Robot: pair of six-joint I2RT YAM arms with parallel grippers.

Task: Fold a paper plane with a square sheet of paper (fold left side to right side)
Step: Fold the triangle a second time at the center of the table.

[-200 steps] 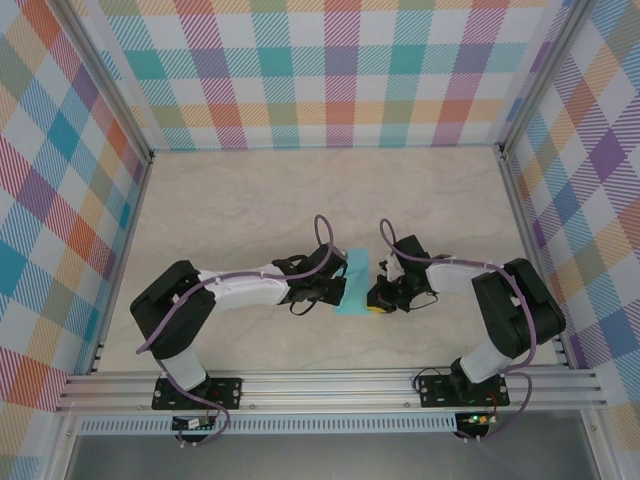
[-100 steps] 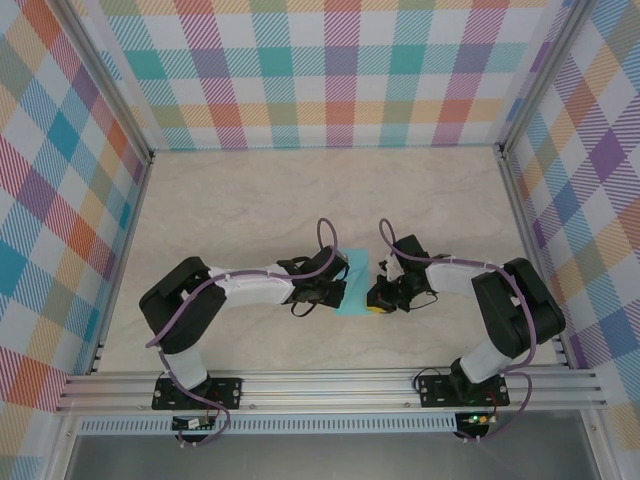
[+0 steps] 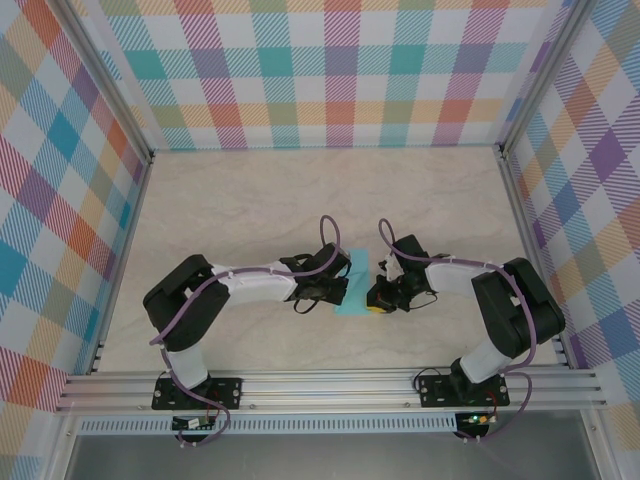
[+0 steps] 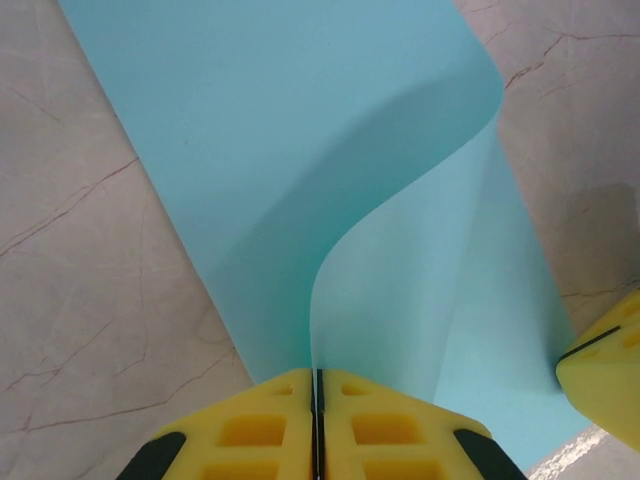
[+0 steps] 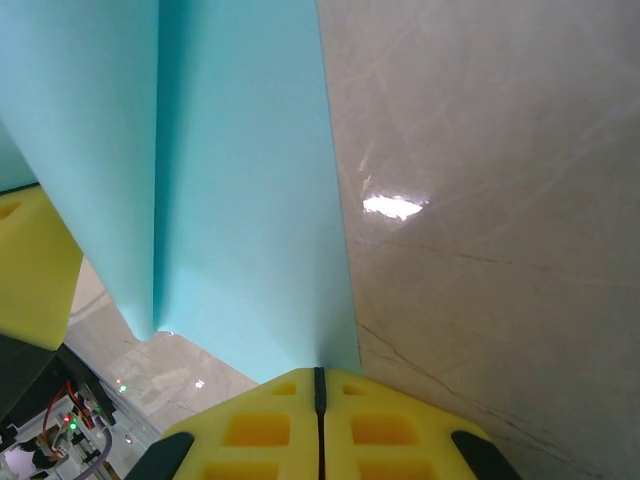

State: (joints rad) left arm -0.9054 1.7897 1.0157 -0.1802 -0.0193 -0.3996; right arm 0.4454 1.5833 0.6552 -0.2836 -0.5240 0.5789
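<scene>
The square sheet of paper [image 3: 356, 284], light turquoise, lies between my two arms with its left part lifted and curling over toward the right [image 4: 400, 200]. My left gripper [image 4: 316, 374] is shut on the raised edge, which runs straight up into the seam between the yellow fingers. It sits at the sheet's left side [image 3: 336, 290]. My right gripper [image 5: 320, 372] is shut, its tips resting at the near right edge of the flat part of the paper [image 5: 240, 200], at the sheet's right side [image 3: 378, 298]. No paper plane shape shows.
The table [image 3: 250, 200] is pale marble-patterned, walled by checked panels [image 3: 340, 70] on three sides and a metal rail [image 3: 330, 385] at the front. The right gripper's yellow finger [image 4: 605, 370] sits close to the paper's corner in the left wrist view.
My left arm has shifted a little to the right, carrying the lifted paper edge further over the sheet. The right arm has stayed put.
</scene>
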